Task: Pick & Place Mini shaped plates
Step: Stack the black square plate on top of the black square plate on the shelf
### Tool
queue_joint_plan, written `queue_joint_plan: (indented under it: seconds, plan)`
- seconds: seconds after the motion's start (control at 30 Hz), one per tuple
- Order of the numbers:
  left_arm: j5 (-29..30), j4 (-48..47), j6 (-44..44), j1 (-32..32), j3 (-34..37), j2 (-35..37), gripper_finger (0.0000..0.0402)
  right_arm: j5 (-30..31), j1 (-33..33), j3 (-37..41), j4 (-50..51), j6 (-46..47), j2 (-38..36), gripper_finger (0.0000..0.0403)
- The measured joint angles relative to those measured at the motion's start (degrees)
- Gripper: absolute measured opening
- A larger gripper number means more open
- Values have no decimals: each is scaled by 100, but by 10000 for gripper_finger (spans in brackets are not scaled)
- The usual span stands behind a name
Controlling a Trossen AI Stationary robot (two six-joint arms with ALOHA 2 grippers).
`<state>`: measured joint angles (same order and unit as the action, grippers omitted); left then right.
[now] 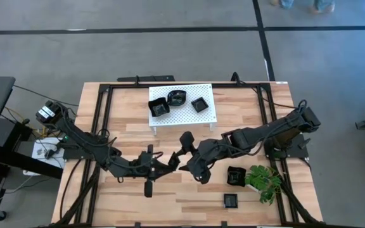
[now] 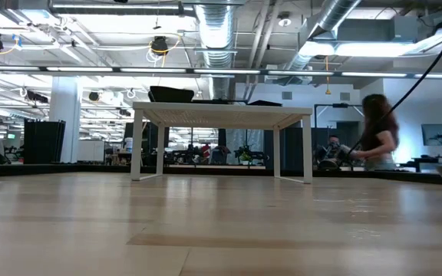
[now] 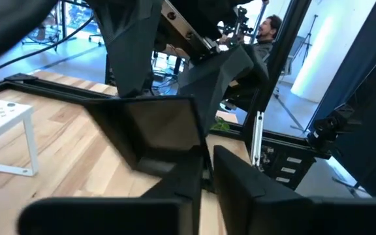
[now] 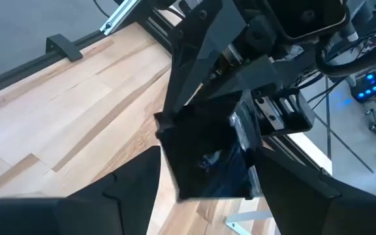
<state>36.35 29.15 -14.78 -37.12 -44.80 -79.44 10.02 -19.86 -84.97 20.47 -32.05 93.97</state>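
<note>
A square glossy black mini plate (image 3: 149, 130) hangs in the air over the table's middle, between my two grippers. My left gripper (image 1: 172, 162) reaches in from the left and is shut on it. My right gripper (image 1: 184, 156) comes from the right and is open, one finger on each side of the same plate (image 4: 207, 156). Three more black plates (image 1: 177, 97) sit on the white perforated rack (image 1: 185, 117). Two others (image 1: 236, 175) lie flat on the table beside the plant. Neither gripper shows in the low view. My left gripper pinches the plate's rim near one corner (image 3: 193, 151) between its two fingers, coming roughly level from the table's left. The plate is lifted clear and stands tilted on edge. My right gripper's fingers (image 4: 136, 186) flank two opposite edges of the plate; whether they touch it, I cannot tell.
The white rack (image 2: 221, 115) stands on legs at the table's far middle. A green leafy plant (image 1: 265, 180) sits at the near right, with a plate (image 1: 232, 201) in front of it. Black frame rails (image 1: 103, 126) run along both sides. People stand beyond the table.
</note>
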Motion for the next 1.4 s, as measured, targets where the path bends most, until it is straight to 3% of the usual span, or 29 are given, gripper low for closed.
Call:
queue_joint_plan:
  seconds: [0.1,0.3,0.43,0.53,0.6,0.73,0.87,1.07,1.27,1.4]
  plan:
    - [3,-41,-5,-1,0,-1,11,8,-1,0,-26,0,-3,244]
    - [5,-27,-1,36,0,-2,8,365,-172,0,33,-243,-157,244]
    - [-29,-111,0,228,0,-2,7,1465,-530,7,138,-641,-571,245]
    - [-478,-159,69,531,0,-2,7,2415,-854,4,587,-520,-978,245]
    - [-902,-167,234,786,-4,-2,6,2712,-1015,2,1266,204,-1278,245]
    - [-1482,-171,551,1380,-80,-2,6,2503,-1027,119,3118,2755,-1797,234]
    - [-2182,-221,1052,2051,-134,-2,7,2432,-953,926,4163,4567,-2213,214]
    - [-3058,-577,2693,2908,-138,0,7,2616,-831,2531,3278,5255,-2598,188]
    - [-3085,-1673,3254,3168,-140,0,7,2549,-769,3272,1689,4331,-2476,169]
    - [-3090,-2200,3256,2961,-140,0,7,1948,-718,3283,562,3412,-2228,160]
